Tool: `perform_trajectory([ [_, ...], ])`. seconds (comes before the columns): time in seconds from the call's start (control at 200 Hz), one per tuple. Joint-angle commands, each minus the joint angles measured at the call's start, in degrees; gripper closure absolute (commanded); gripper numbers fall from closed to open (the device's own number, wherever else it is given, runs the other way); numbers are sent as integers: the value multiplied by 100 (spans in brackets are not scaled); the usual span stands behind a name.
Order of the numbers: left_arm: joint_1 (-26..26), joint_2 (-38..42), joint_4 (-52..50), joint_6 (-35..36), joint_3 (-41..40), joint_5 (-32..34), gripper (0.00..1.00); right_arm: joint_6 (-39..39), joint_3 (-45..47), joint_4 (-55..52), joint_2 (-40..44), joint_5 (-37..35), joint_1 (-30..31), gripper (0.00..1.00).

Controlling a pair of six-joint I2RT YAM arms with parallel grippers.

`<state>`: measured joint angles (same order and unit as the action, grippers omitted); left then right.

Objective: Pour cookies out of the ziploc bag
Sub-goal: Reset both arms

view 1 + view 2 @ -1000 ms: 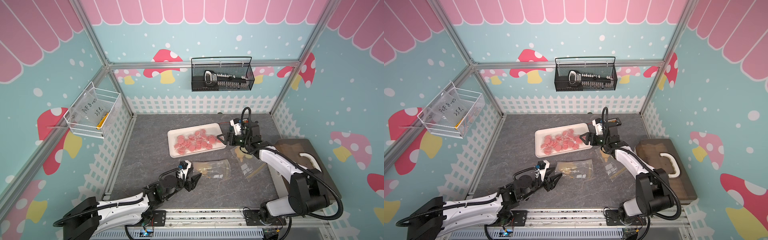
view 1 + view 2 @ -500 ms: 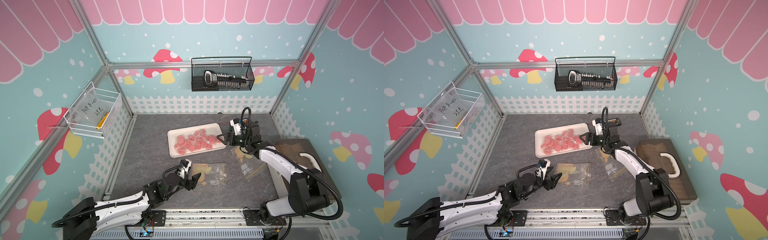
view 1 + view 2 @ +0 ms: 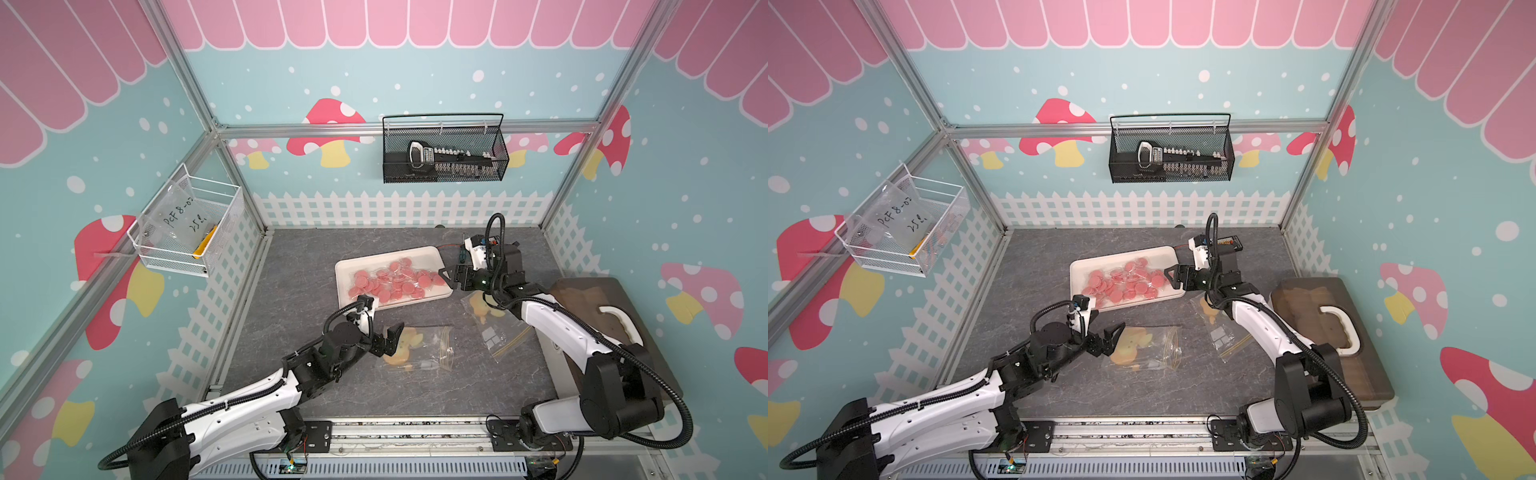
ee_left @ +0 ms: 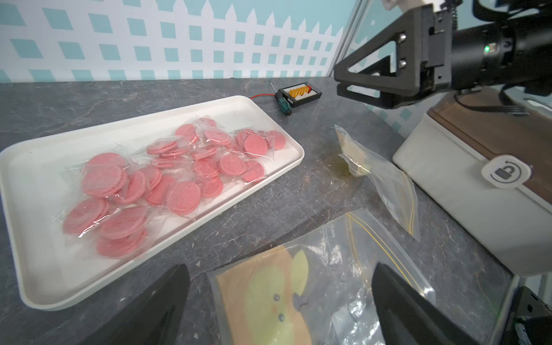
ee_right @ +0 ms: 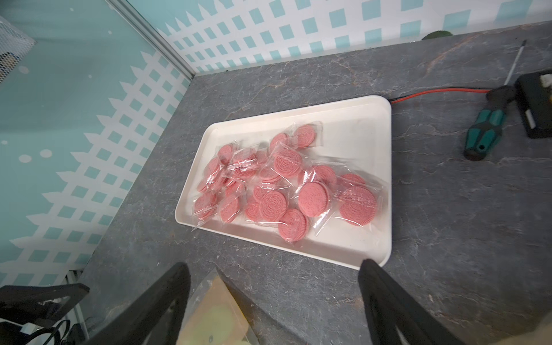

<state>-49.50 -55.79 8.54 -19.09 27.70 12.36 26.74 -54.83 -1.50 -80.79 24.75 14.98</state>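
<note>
Clear plastic lies nearest: a ziploc bag [image 3: 419, 347] [image 3: 1148, 347] [image 4: 313, 283] with a yellow and orange print is flat on the grey table in front of the left arm. The left gripper [image 3: 392, 340] [image 3: 1115, 338] [image 4: 280, 298] is at the bag's end nearest the arm with its fingers spread wide. In the left wrist view the bag lies between them, pinched by neither; whether a finger touches the plastic cannot be told.

To the right of it, apart, a second clear bag [image 3: 494, 328] [image 3: 1221, 336] [image 4: 385, 179] lies crumpled, partly under the right arm and near a box with a brown plastic lid [image 3: 582, 295] [image 4: 466, 191].

Farther back, the right gripper [image 3: 446, 279] [image 3: 1169, 276] [image 5: 274, 298] hangs just beside the right end of the white tray [image 3: 345, 266] [image 3: 1077, 266] [image 4: 44, 283] [image 5: 358, 134]. Its fingers are wide apart too, and they hold nothing.

The cookies [image 3: 390, 284] [image 3: 1125, 282] [image 4: 179, 176] [image 5: 283, 185] are all in the tray, a loose overlapping heap of pink discs, many in glossy clear wrappers.

Beyond the tray's far corner a green-handled screwdriver [image 4: 283, 106] [image 5: 490, 125] lies against a small black box [image 4: 300, 94] [image 5: 534, 104].

On the back wall hangs a black wire basket [image 3: 444, 153], and on the left wall a white one [image 3: 191, 226].
</note>
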Motion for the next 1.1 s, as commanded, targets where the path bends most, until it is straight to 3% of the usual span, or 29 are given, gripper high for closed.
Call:
perform_trajectory([
  [0.0, 279, -179, -376, 100, 365, -239, 1, -293, 19, -167, 197, -455, -31, 10],
  [0.24, 1277, -789, -613, -6, 1083, -687, 1, -625, 271, -301, 556, -1344, -39, 8],
  [0.43, 1813, -1283, -734, 386, 1718, -258, 1, -962, 466, -298, 726, -2355, -70, 7],
  [0.525, 2220, -1375, -372, 503, 1716, -461, 1, -1114, 596, -130, 848, -2898, -91, 1],
  [0.69, 3006, -1809, -418, 704, 2113, -608, 1, -1329, 771, 268, 843, -3190, -155, 1],
  [0.81, 3388, -1954, 62, 1222, 1933, -751, 1, -1367, 956, 597, 776, -3283, -185, 1],
  [0.941, 3922, -2093, 467, 1190, 1690, -970, 1, -1510, 1222, 973, 828, -3608, -231, 1],
  [1.096, 4147, -1942, 1633, 1573, 924, -628, 1, -1686, 1438, 1228, 765, -3793, -329, 1],
])
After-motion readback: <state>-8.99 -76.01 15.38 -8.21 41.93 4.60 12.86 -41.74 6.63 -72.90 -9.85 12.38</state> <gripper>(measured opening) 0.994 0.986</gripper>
